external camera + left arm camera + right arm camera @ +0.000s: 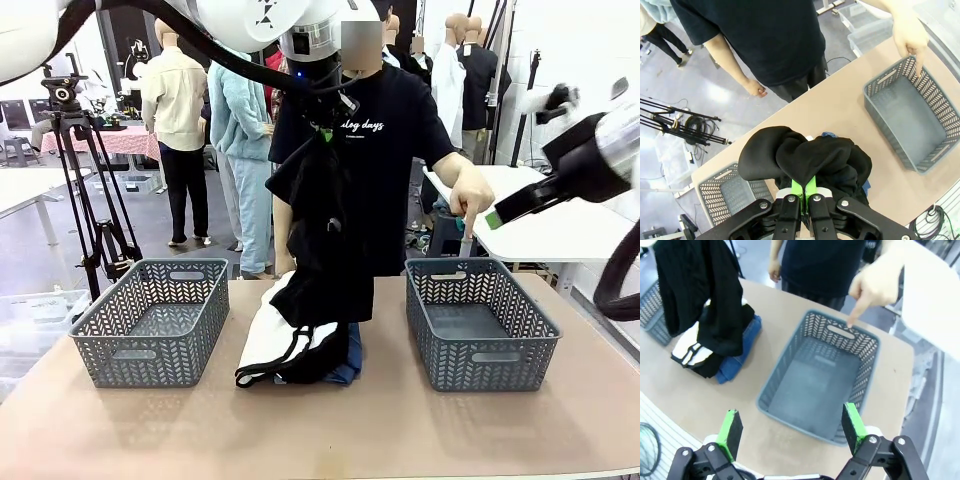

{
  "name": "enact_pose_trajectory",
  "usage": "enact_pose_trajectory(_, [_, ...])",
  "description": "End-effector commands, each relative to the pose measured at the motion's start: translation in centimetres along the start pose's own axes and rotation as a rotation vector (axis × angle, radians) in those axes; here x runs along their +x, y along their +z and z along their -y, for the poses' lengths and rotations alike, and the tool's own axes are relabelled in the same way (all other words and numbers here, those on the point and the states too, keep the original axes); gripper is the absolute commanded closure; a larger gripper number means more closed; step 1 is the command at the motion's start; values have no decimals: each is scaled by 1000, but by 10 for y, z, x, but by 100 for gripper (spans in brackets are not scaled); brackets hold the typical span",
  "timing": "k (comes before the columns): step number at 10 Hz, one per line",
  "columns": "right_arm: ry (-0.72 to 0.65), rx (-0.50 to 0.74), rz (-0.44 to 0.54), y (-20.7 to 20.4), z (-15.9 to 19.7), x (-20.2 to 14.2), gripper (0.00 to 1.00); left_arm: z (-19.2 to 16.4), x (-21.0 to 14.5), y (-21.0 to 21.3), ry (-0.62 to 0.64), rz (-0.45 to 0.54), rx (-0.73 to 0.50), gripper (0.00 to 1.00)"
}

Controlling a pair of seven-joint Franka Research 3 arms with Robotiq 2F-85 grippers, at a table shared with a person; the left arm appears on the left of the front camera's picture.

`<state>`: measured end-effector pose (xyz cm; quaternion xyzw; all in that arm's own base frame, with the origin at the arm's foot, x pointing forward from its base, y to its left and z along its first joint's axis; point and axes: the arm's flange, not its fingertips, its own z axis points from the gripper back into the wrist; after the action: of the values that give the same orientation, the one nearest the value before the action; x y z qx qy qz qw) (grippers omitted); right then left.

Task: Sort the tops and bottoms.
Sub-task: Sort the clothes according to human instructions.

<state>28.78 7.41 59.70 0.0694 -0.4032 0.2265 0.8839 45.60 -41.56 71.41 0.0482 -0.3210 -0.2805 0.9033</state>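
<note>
Pinching black top [805,157] in left end effector [803,194].

One legible text: white script on the person's black T-shirt [405,150], which I read as "log days"; its opening letters lie hidden behind the left gripper.

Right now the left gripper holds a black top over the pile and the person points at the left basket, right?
No: the person's hand points at the right basket, as the front view shows. The left gripper does hold the black top over the pile.
</note>
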Motion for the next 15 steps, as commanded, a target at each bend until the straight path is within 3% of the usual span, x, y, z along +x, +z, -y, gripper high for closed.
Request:
enact_pose_trajectory(1, [-28, -9, -45, -12, -5, -25, 0, 0, 0, 0, 0, 0, 0, 100])
enact_pose_trajectory(2, [-60, -24, -61, -14, 0, -27, 0, 3, 22, -4, 44, 62, -70, 100])
enact_pose_trajectory(3, [-11, -7, -9, 3, 3, -2, 0, 12, 56, -5, 35, 141, -122, 100])
enact_pose_trajectory(5, [-11, -7, -9, 3, 3, -2, 0, 27, 113, -2, -7, 229, -201, 100])
enact_pose_trajectory(8, [-11, -7, -9, 3, 3, -2, 0, 47, 162, 2, -5, 334, -313, 100])
enact_pose_trajectory(10, [-11, -7, -9, 3, 3, -2, 0, 53, 164, 9, 25, 341, -331, 100])
enact_pose_trajectory(11, [-11, -7, -9, 3, 3, -2, 0, 49, 106, -6, 16, 331, -301, 100])
enact_pose_trajectory(14, [-11, -7, -9, 3, 3, -2, 0, 53, 107, -8, 21, 333, -317, 100])
enact_pose_trajectory(15, [-11, -7, -9, 3, 3, -2, 0, 58, 106, 4, 38, 389, -306, 100])
